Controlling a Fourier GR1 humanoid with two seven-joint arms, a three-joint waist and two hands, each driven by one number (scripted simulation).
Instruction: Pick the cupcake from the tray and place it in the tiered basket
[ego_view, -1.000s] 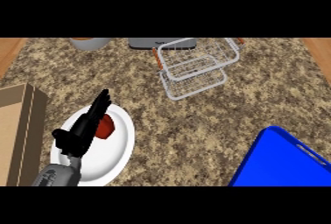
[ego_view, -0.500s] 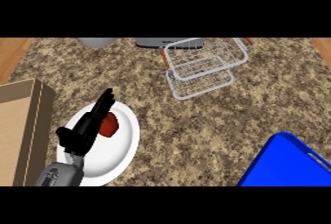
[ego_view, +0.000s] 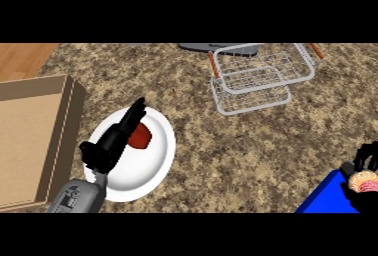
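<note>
Below-left of the white wire tiered basket (ego_view: 255, 80), the black left hand (ego_view: 111, 145) hovers straight-fingered over a round white plate (ego_view: 148, 170). Below-right, the black right hand (ego_view: 367, 158) curls its fingers round the pink-frosted cupcake (ego_view: 362, 181) over the blue tray (ego_view: 325, 200). A low carry could catch the basket's rim.

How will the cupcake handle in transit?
Probably light: the cupcake looks small inside the right robot hand. Its pale top looks like frosting, likely soft; a curled grip could dent it. Being round, it may tip or roll on the tiered basket wire floor.
</note>
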